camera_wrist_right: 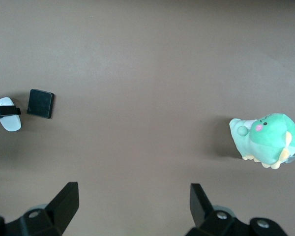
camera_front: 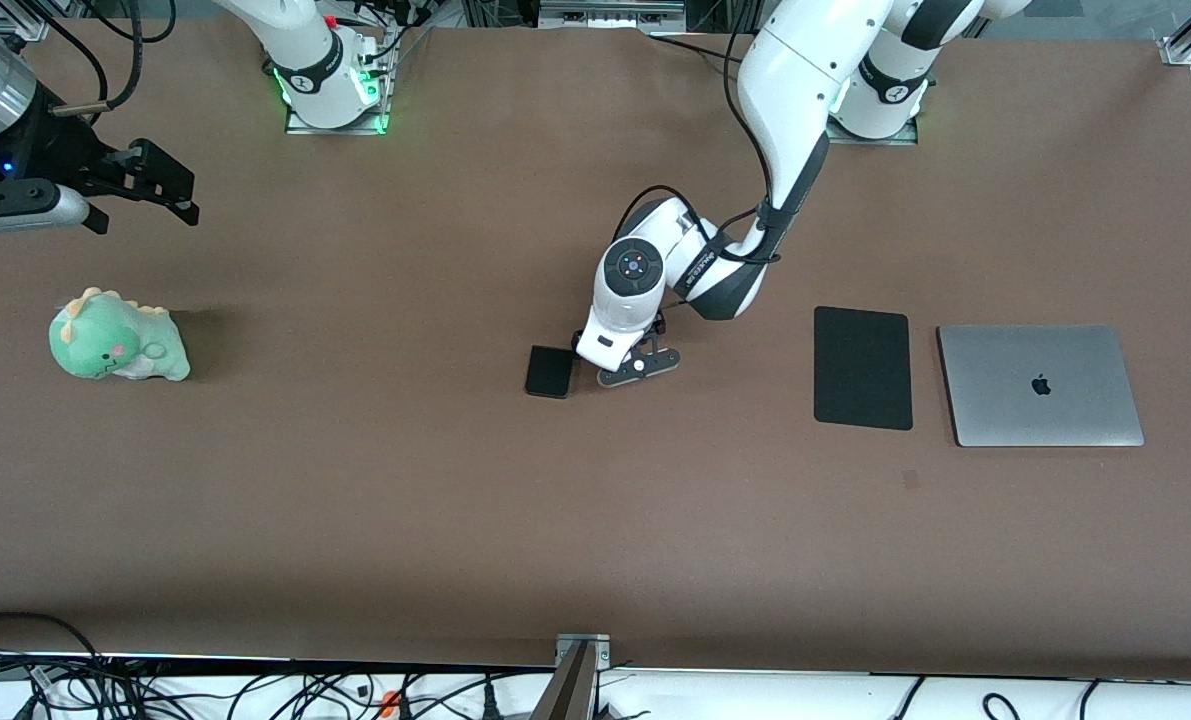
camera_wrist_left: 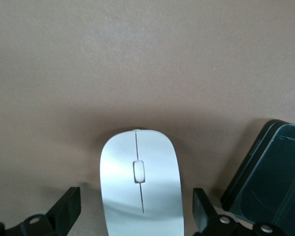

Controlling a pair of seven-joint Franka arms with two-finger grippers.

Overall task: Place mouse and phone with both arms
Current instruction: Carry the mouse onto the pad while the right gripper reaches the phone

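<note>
Matte brown covering is spread over the whole desk [camera_front: 355, 480], smooth and unpatterned; cables are bundled along its edge nearest the front camera, and metal framing is seen at the edge where the arm bases stand.

The mouse [camera_wrist_left: 140, 189] is a glossy white oval with a thin seam down its middle and a small wheel slot. It lies flat near the middle of the desk, straddled by the left gripper [camera_wrist_left: 137, 211], whose black fingers [camera_wrist_left: 69, 209] are spread on either side of it without touching it. In the front view the mouse is hidden under that arm's wrist.

The phone [camera_front: 550, 372] is a small black slab, nearly square with rounded corners, lying flat just beside the mouse toward the right arm's end.

The right gripper [camera_front: 160, 195] is held spread wide and empty, high over the right arm's end of the desk, where the arm waits. A soft green plush dinosaur [camera_front: 118, 347] sits off to one side of it.

A flat black rectangular pad [camera_front: 862, 368] and a closed grey metal laptop [camera_front: 1040, 385] lie side by side toward the left arm's end.
</note>
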